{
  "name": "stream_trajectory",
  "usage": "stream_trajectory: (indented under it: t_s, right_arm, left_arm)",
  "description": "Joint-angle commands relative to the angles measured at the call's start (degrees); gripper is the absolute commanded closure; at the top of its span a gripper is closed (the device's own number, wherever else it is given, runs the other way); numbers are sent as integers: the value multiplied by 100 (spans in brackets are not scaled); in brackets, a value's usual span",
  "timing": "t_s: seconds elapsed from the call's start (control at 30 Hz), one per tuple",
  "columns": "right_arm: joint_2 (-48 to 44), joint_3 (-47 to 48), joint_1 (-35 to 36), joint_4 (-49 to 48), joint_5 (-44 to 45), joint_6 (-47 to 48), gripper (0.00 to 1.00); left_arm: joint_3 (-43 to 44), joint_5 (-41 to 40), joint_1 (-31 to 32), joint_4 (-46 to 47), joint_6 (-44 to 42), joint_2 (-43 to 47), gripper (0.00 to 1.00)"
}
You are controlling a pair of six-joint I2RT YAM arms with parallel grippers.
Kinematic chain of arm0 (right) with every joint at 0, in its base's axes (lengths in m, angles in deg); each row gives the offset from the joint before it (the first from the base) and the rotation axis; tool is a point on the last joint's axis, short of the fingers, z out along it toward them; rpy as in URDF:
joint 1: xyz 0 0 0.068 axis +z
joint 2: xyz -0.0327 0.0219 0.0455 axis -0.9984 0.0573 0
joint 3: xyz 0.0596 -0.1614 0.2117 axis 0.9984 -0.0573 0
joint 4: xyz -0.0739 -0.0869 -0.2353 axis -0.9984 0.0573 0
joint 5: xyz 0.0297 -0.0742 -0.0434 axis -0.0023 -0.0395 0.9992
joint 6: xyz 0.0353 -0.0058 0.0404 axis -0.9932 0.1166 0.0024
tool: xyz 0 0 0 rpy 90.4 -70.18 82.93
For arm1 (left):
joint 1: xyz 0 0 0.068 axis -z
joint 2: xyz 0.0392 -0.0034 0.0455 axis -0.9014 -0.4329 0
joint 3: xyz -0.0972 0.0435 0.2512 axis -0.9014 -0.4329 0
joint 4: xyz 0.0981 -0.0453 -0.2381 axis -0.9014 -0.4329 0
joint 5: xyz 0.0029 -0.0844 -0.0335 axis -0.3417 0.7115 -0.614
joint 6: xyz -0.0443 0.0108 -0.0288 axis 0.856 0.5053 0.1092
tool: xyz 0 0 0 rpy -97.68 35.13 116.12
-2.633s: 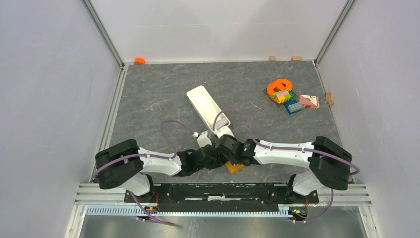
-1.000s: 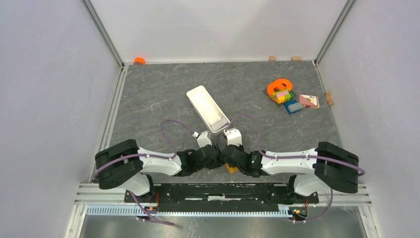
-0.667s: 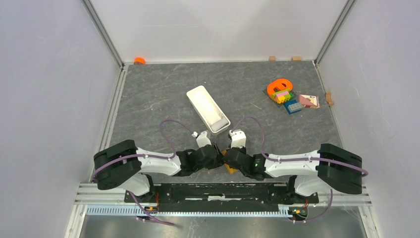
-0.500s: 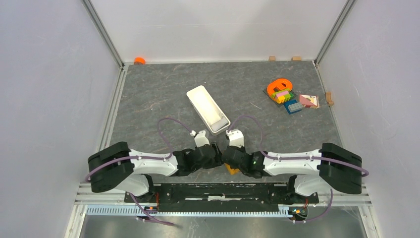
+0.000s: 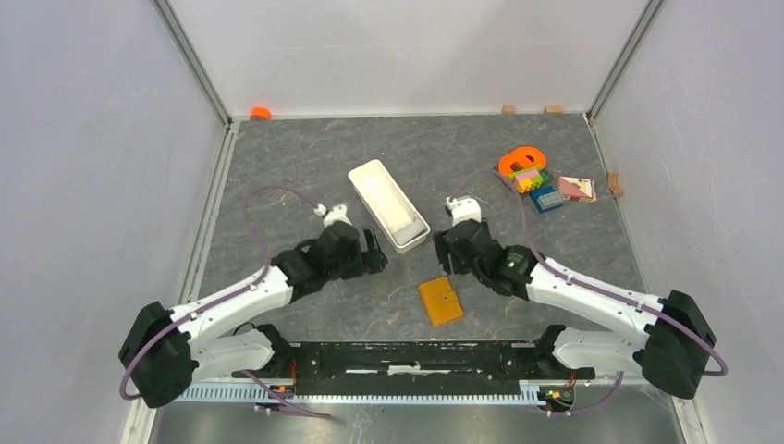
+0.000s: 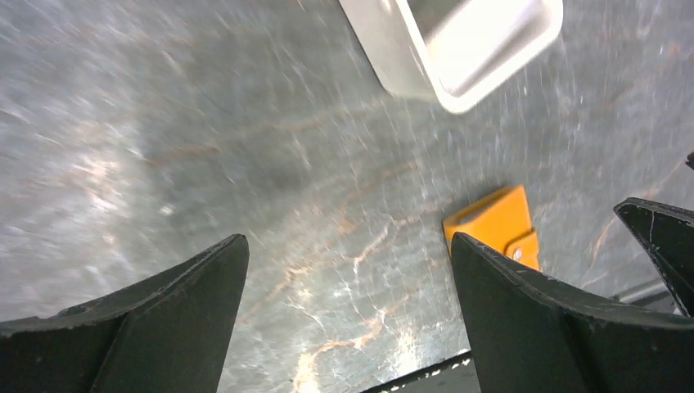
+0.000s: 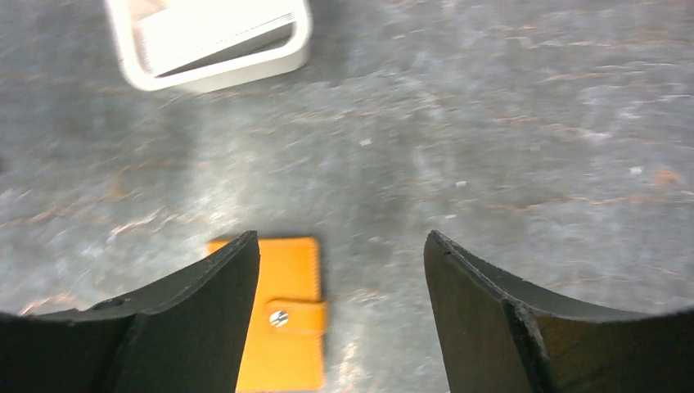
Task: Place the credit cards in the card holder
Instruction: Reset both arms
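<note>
Card holder (image 5: 440, 302): small, orange-tan, leather-like, folding. It lies flat and snapped shut on the grey stone-pattern table (image 5: 277, 166), at the near edge between the two arms.

Expect it to be light and soft, flexing under a pinch. Take it by a long edge, or lift the snap tab to open it.

Left gripper (image 6: 348, 241) and right gripper (image 7: 340, 237): jaws apart, nothing in either.

Long white rectangular tray (image 5: 371, 203) lies just behind it. A pale flat slab leans inside, possibly cards.

Coloured toy blocks (image 5: 532, 178) are well apart, far right. Your reach looks unobstructed.

One of my left fingers (image 6: 532, 327) hides part of the small orange-tan leather wallet (image 6: 489, 223); the long white rectangular tray (image 6: 385, 49) runs off-frame.
</note>
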Motion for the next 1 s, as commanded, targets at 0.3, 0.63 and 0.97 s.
stream_trajectory:
  t_s: [0.3, 0.63, 0.97]
  right_arm:
    - [-1269, -320, -3663, -304, -1287, 1744, 18]
    - [-3574, -1725, -3960, -2121, -10, 2329, 15]
    - [-3770, -1739, -3963, -2093, 84, 2336, 15]
  left_arm:
    - [1957, 758, -2994, -1968, -2642, 949, 0]
    - [1198, -221, -2988, -1225, -3587, 3260, 0]
    - [1105, -429, -2988, -1295, -3630, 3617, 0]
